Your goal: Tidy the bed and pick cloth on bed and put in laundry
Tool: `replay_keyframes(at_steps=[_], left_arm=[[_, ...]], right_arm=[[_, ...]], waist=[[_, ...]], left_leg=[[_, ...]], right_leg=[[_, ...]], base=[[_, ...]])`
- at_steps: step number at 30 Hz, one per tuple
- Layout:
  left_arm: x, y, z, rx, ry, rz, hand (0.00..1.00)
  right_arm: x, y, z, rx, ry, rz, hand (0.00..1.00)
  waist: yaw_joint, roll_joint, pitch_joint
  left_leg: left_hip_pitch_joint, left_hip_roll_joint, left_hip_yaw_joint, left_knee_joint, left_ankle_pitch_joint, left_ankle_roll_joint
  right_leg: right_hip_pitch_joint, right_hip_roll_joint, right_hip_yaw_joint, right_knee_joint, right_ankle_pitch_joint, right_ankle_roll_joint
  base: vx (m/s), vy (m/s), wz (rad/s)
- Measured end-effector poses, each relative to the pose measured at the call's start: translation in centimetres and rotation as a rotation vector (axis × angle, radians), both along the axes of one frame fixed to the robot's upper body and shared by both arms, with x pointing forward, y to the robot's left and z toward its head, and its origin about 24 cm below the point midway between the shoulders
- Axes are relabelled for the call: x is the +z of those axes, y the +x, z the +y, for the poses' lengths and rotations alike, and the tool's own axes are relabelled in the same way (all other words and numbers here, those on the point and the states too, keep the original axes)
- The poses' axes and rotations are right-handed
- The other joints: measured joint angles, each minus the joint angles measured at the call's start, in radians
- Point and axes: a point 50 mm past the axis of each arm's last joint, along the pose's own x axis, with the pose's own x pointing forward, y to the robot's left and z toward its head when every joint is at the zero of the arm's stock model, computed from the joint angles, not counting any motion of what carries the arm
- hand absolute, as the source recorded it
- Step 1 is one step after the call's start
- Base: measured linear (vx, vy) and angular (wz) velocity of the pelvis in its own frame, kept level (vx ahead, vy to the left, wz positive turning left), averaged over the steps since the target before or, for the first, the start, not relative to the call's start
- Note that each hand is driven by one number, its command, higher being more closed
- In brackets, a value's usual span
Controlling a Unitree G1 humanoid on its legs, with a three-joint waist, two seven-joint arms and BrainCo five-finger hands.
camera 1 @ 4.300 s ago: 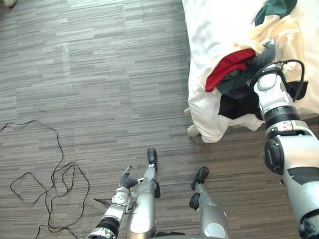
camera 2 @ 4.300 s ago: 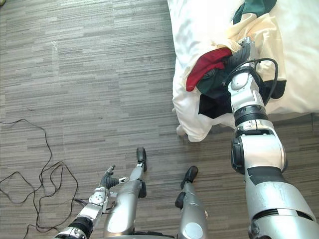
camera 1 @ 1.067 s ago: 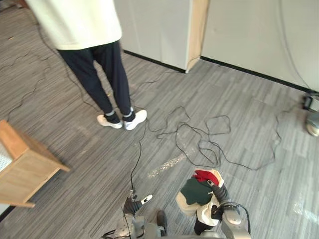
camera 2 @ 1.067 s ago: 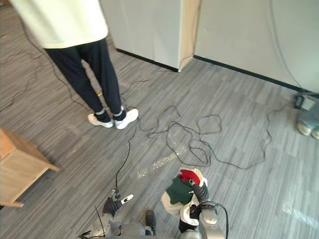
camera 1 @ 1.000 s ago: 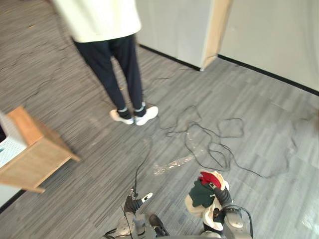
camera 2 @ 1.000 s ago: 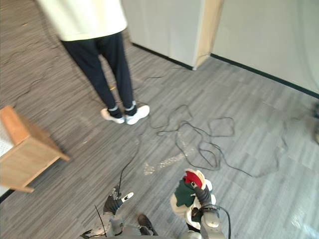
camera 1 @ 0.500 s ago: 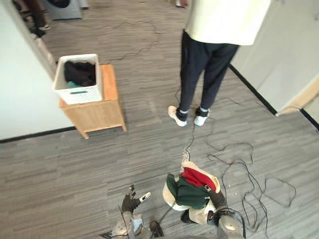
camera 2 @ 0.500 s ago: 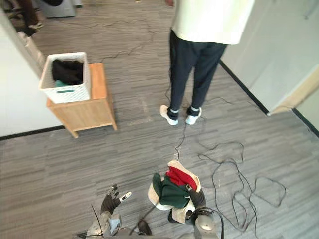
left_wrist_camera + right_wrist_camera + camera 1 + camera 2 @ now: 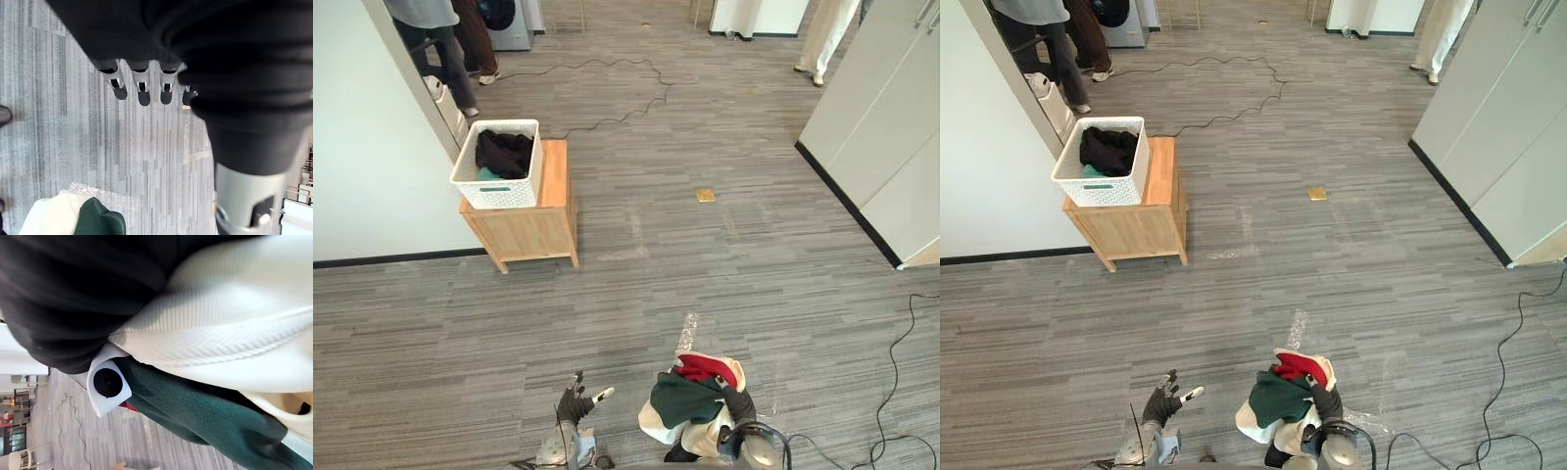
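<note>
Clothes bundle (image 9: 688, 403): red, dark green and cream garments bunched together, at the bottom of the frame just right of centre, carried above the grey plank floor (image 9: 636, 294).
Right hand (image 9: 737, 402): at the bundle's right side, dark cover against the cream cloth, fingers curled into the garments and gripping them. Seen from its wrist, cream knit (image 9: 220, 333) and green fabric (image 9: 195, 404) press close to the camera.
Left hand (image 9: 576, 403): bottom of the frame, left of the bundle and apart from it. Its fingers (image 9: 142, 90) are straight and spread, holding nothing, with floor beneath.
Laundry basket (image 9: 495, 192): white and perforated, in the upper left of the frame, standing on a small wooden stand (image 9: 536, 230) beside a white wall (image 9: 372, 166). Dark clothing (image 9: 505, 153) already lies inside.
People: dark-trousered legs (image 9: 438, 49) at the top left, beyond the basket; light trousers (image 9: 827, 34) at the top right.
Other: a small tan square (image 9: 705, 195) lies mid-floor; pale cabinet doors (image 9: 891, 117) line the right edge.
Change since half a second ago: the whole view has swung, so the camera has moved. The basket and stand sit in much the same upper-left area, slightly nearer centre. Open floor now shows at top centre, where a person in a cream top stood. The bundle stays in the same grip and the left hand stays open.
</note>
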Motion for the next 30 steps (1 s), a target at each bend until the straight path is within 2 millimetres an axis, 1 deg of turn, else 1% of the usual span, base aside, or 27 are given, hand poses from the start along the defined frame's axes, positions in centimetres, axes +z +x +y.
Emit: replay_keyframes(at_steps=[1, 3, 5, 6, 7, 8, 9, 10, 11, 12, 13, 14, 16, 17, 18, 19, 20, 21, 22, 23, 24, 25, 26, 27, 28, 29, 30], left_arm=[[-0.3, -0.1, 0.5, 0.022, 0.007, 0.019, 0.00], [-0.5, -0.3, 1.4, 0.058, 0.018, 0.042, 0.00], [-1.0, -0.9, 2.8, 0.106, 0.040, 0.092, 0.00], [-1.1, -1.2, 3.2, 0.119, 0.046, 0.107, 0.00], [-1.2, -1.6, 3.9, 0.153, 0.053, 0.120, 0.00], [-1.3, -2.0, 4.4, 0.173, 0.058, 0.136, 0.00], [-1.2, -1.8, 4.6, 0.188, 0.058, 0.127, 0.00], [-1.1, -1.5, 4.5, 0.186, 0.058, 0.115, 0.00], [-1.1, -1.4, 4.2, 0.196, 0.050, 0.112, 0.00], [-1.1, -1.4, 4.0, 0.198, 0.046, 0.113, 0.00], [-1.1, -1.4, 3.7, 0.198, 0.038, 0.112, 0.00], [-1.1, -1.3, 3.7, 0.199, 0.037, 0.110, 0.00], [-1.1, -1.3, 3.7, 0.200, 0.039, 0.103, 0.00], [-1.1, -1.2, 3.7, 0.200, 0.039, 0.102, 0.00], [-1.0, -1.1, 3.6, 0.199, 0.037, 0.096, 0.00], [-1.0, -1.2, 3.6, 0.201, 0.036, 0.099, 0.00], [-1.0, -1.1, 3.6, 0.196, 0.037, 0.098, 0.00], [-0.9, -0.8, 3.8, 0.192, 0.043, 0.089, 0.00], [-0.6, 0.0, 4.1, 0.177, 0.056, 0.067, 0.00], [-0.4, 0.5, 4.1, 0.174, 0.056, 0.055, 0.00], [-0.3, 0.7, 4.3, 0.184, 0.057, 0.046, 0.00], [0.1, 1.1, 4.4, 0.197, 0.060, 0.015, 0.00], [0.2, 0.9, 3.8, 0.189, 0.053, 0.004, 0.00], [0.3, 0.9, 3.4, 0.175, 0.054, -0.002, 0.00], [0.7, 1.5, 3.2, 0.137, 0.063, -0.028, 0.00], [1.2, 2.0, 2.6, 0.104, 0.058, -0.064, 0.00], [1.6, 2.4, 2.3, 0.091, 0.049, -0.089, 0.00]], right_arm=[[-0.6, -0.6, -0.2, -0.010, 0.007, 0.051, 1.00], [-1.0, -0.7, -0.5, -0.007, 0.015, 0.078, 1.00], [-1.5, -1.1, -0.8, 0.001, 0.026, 0.125, 1.00], [-1.6, -1.2, -0.8, 0.004, 0.026, 0.132, 1.00], [-1.6, -1.2, -0.9, 0.017, 0.024, 0.134, 1.00], [-1.5, -1.1, -1.0, 0.042, 0.014, 0.134, 1.00], [-1.6, -1.3, -1.2, 0.042, 0.009, 0.138, 1.00], [-1.2, -1.3, -1.8, 0.038, -0.011, 0.121, 1.00], [-0.9, -1.2, -2.5, 0.038, -0.035, 0.102, 1.00], [-0.8, -1.1, -3.1, 0.039, -0.051, 0.100, 1.00], [-0.5, -1.0, -4.1, 0.042, -0.080, 0.100, 1.00], [-0.5, -1.1, -4.5, 0.042, -0.091, 0.101, 1.00], [0.0, -0.6, -5.1, 0.044, -0.109, 0.086, 1.00], [0.2, -0.3, -5.1, 0.046, -0.113, 0.070, 1.00], [0.8, 0.7, -5.4, 0.053, -0.128, 0.029, 1.00], [1.5, 1.5, -5.2, 0.069, -0.137, -0.014, 1.00], [2.0, 2.2, -4.9, 0.080, -0.140, -0.049, 1.00], [2.5, 2.8, -4.5, 0.097, -0.139, -0.080, 1.00], [3.5, 3.7, -4.2, 0.106, -0.143, -0.146, 1.00], [4.6, 4.6, -4.0, 0.108, -0.150, -0.210, 1.00], [5.0, 5.0, -3.8, 0.107, -0.150, -0.236, 1.00], [6.0, 5.6, -3.7, 0.100, -0.163, -0.296, 1.00], [6.4, 5.3, -4.5, 0.100, -0.198, -0.314, 1.00], [6.5, 5.5, -4.5, 0.096, -0.201, -0.323, 1.00], [6.8, 5.8, -4.4, 0.085, -0.207, -0.339, 1.00], [6.8, 5.9, -4.4, 0.076, -0.212, -0.340, 1.00], [6.8, 5.9, -4.3, 0.072, -0.211, -0.342, 1.00]], waist=[[0.002, -0.001, 0.003], [0.000, -0.003, 0.010], [-0.003, 0.000, 0.017], [-0.001, -0.002, 0.020], [0.009, -0.003, 0.035], [0.023, 0.001, 0.056], [0.023, 0.002, 0.064], [0.024, 0.005, 0.072], [0.020, 0.019, 0.088], [0.018, 0.027, 0.090], [0.019, 0.039, 0.097], [0.019, 0.039, 0.097], [0.021, 0.035, 0.098], [0.022, 0.037, 0.098], [0.023, 0.040, 0.099], [0.027, 0.042, 0.097], [0.030, 0.036, 0.090], [0.028, 0.017, 0.086], [0.023, -0.007, 0.087], [0.027, -0.016, 0.091], [0.031, -0.022, 0.095], [0.052, -0.035, 0.086], [0.053, 0.000, 0.069], [0.051, 0.000, 0.060], [0.044, -0.022, 0.060], [0.046, -0.030, 0.063], [0.045, -0.028, 0.067]], left_leg=[[0.001, 0.003, 0.003, 0.016, -0.007, -0.011], [0.001, 0.006, 0.017, 0.032, -0.016, -0.024], [0.001, 0.028, 0.046, 0.051, -0.027, -0.036], [0.001, 0.039, 0.060, 0.068, -0.038, -0.048], [-0.027, 0.087, 0.090, 0.182, -0.091, -0.048], [-0.073, 0.155, 0.122, 0.349, -0.126, -0.049], [-0.105, 0.190, 0.133, 0.446, -0.124, -0.049], [-0.164, 0.258, 0.136, 0.622, -0.108, -0.051], [-0.210, 0.280, 0.123, 0.712, -0.117, -0.048], [-0.220, 0.275, 0.111, 0.711, -0.123, -0.039], [-0.240, 0.246, 0.099, 0.689, -0.130, -0.029], [-0.251, 0.225, 0.092, 0.662, -0.130, -0.029], [-0.287, 0.149, 0.090, 0.484, -0.122, -0.029], [-0.295, 0.132, 0.089, 0.422, -0.115, -0.036], [-0.303, 0.107, 0.084, 0.289, -0.070, -0.032], [-0.303, 0.098, 0.080, 0.193, 0.029, 0.008], [-0.283, 0.084, 0.087, 0.188, 0.044, 0.083], [-0.282, 0.072, 0.098, 0.195, 0.031, 0.089], [-0.305, 0.071, 0.111, 0.250, 0.006, 0.135], [-0.322, 0.094, 0.127, 0.336, -0.030, 0.166], [-0.335, 0.116, 0.140, 0.408, -0.043, 0.181], [-0.345, 0.112, 0.160, 0.432, -0.064, 0.121], [-0.321, 0.110, 0.163, 0.351, -0.085, 0.141], [-0.301, 0.098, 0.160, 0.337, -0.116, 0.136], [-0.267, 0.055, 0.154, 0.296, -0.134, 0.115], [-0.234, 0.030, 0.142, 0.259, -0.138, 0.114], [-0.215, 0.026, 0.130, 0.248, -0.138, 0.124]], right_leg=[[-0.016, -0.005, 0.000, 0.029, -0.010, -0.003], [-0.028, -0.011, -0.006, 0.055, -0.034, -0.005], [-0.037, -0.007, -0.034, 0.072, -0.056, -0.031], [-0.036, -0.004, -0.042, 0.076, -0.063, -0.037], [-0.029, -0.001, -0.058, 0.080, -0.075, -0.046], [-0.012, 0.014, -0.057, 0.065, -0.080, -0.047], [0.001, 0.020, -0.056, 0.052, -0.080, -0.047], [0.028, 0.033, -0.050, 0.028, -0.074, -0.059], [0.055, 0.040, -0.035, 0.013, -0.074, -0.070], [0.061, 0.034, -0.022, 0.010, -0.075, -0.072], [0.072, 0.019, 0.003, -0.003, -0.072, -0.077], [0.077, 0.006, 0.011, -0.010, -0.071, -0.077], [0.102, -0.032, 0.038, -0.042, -0.078, -0.058], [0.108, -0.037, 0.047, -0.052, -0.080, -0.048], [0.122, -0.040, 0.060, -0.070, -0.086, -0.034], [0.142, -0.037, 0.079, -0.089, -0.096, -0.011], [0.153, -0.045, 0.087, -0.102, -0.096, 0.005], [0.159, -0.054, 0.086, -0.113, -0.094, 0.006], [0.161, -0.071, 0.078, -0.129, -0.067, 0.030], [0.175, -0.084, 0.086, -0.138, -0.028, 0.038], [0.187, -0.085, 0.090, -0.136, -0.002, 0.038], [0.196, -0.099, 0.089, -0.082, 0.008, 0.053], [0.179, -0.079, 0.077, -0.015, -0.006, 0.076], [0.166, -0.098, 0.071, 0.044, -0.032, 0.114], [0.105, -0.142, 0.080, 0.212, -0.051, 0.152], [0.018, -0.174, 0.090, 0.405, -0.007, 0.190], [-0.020, -0.183, 0.089, 0.499, 0.019, 0.195]], base=[[-0.02, -0.025, -0.13], [-0.04, -0.056, -0.23], [-0.02, -0.112, -0.29], [0.02, -0.139, -0.50], [0.04, -0.150, -0.72], [0.04, -0.166, -0.69], [0.08, -0.221, -0.45], [0.14, -0.174, -0.25], [0.18, -0.123, -0.27], [0.19, 0.015, -0.43], [0.17, 0.039, -0.39], [0.24, 0.056, -0.46], [0.27, 0.095, -0.36], [0.31, 0.173, -0.41], [0.37, 0.236, -0.50], [0.48, 0.306, -0.60], [0.45, 0.242, -0.43], [0.45, 0.192, -0.17], [0.45, 0.148, -0.07], [0.42, 0.151, -0.09], [0.37, 0.137, -0.26], [0.30, 0.123, -0.29], [0.28, 0.158, -0.15], [0.30, 0.198, 0.25], [0.35, 0.224, 0.44], [0.36, 0.181, 0.43], [0.40, 0.118, 0.36]])
